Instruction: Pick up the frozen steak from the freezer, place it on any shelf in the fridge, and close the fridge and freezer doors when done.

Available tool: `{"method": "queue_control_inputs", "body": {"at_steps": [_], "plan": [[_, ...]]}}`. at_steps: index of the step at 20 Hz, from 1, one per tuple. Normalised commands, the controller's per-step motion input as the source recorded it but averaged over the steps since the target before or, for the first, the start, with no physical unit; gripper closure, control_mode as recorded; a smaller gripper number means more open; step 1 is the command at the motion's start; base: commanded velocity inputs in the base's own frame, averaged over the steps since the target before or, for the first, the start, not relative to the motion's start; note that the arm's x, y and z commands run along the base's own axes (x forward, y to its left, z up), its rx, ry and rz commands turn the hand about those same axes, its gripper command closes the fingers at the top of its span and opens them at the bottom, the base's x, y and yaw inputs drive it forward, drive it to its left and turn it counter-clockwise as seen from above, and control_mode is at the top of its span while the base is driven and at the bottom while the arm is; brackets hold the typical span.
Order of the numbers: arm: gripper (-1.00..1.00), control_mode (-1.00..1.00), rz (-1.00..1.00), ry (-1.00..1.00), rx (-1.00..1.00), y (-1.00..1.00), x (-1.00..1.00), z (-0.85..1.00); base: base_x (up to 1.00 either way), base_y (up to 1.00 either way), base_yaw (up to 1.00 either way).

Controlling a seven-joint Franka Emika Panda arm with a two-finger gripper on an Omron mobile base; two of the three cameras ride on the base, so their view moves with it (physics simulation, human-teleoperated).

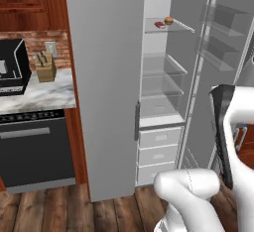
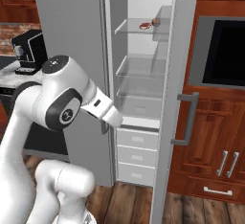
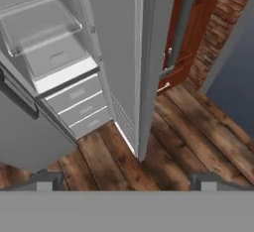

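Hand (image 3: 126, 179): its two dark finger tips stand wide apart at the bottom of the hand view, nothing between them. It looks down at wooden floor (image 3: 198, 127) and the foot of an open compartment, well short of any shelf.

In the hand view: the edge of an open grey door (image 3: 144, 67) runs top to bottom at centre. Left of it, grey drawers (image 3: 74, 97) are stacked under glass shelves.

Frozen steak (image 1: 159, 25): small dark-red slab lying on the top glass shelf (image 1: 173, 28) of the open compartment, just beside a round orange-brown ball (image 1: 168, 21). Right base view shows the same pair, steak (image 2: 143, 26) left of ball (image 2: 155, 22), high up and well apart from the arm.

Doors: a wide grey door (image 1: 106, 87) stands closed to the left of the compartment, bar handle on its edge. The other door (image 2: 174, 98) stands open to the right, its handle (image 2: 189, 117) facing the wood cabinets. Clear door bins (image 1: 223, 37) show on the far right of the left base view.

Surroundings: stone surface (image 1: 44, 92) at left with a knife block (image 1: 45, 66) and a black appliance (image 1: 11, 67); a black oven door (image 1: 34, 149) below. Wall oven (image 2: 222, 53) set in wood cabinets at right.
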Motion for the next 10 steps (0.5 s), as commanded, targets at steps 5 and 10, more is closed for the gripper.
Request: {"method": "queue_control_inputs", "body": {"at_steps": [5,10], "plan": [[-1.0,-1.0,0.03,-0.03,0.21,-1.0,-1.0,0.16,0.0,0.0,0.0],[-1.0,-1.0,0.01,-0.05,0.19,-1.0,-0.94,0.05,0.0,0.0,0.0]]}}
